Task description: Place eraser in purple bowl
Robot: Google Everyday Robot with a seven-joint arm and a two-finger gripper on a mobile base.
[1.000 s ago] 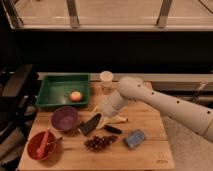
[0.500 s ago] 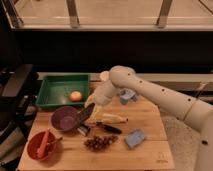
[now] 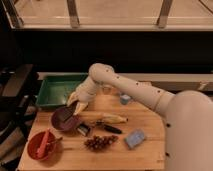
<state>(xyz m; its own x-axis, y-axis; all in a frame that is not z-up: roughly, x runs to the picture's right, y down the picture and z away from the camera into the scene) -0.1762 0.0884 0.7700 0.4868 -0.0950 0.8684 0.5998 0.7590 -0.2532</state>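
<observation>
The purple bowl (image 3: 59,121) stands on the wooden table's left side, in front of the green tray. My gripper (image 3: 75,106) hangs over the bowl's far right rim, at the end of the white arm that reaches in from the right. It is letting go of the eraser (image 3: 67,115), a flat black block that slants down from the fingers into the bowl's hollow. I cannot tell whether the eraser's lower end touches the bowl's floor.
A green tray (image 3: 52,92) sits behind the bowl. A red-orange bowl (image 3: 35,150) with a red tool stands front left. A small dark object (image 3: 83,130), a black-handled knife (image 3: 109,128), a banana (image 3: 115,119), grapes (image 3: 99,142), a light-blue block (image 3: 134,139) and a small cup (image 3: 125,99) lie to the right.
My gripper has carried the eraser left from the table's middle to over the purple bowl, and the eraser now dips into the bowl.
</observation>
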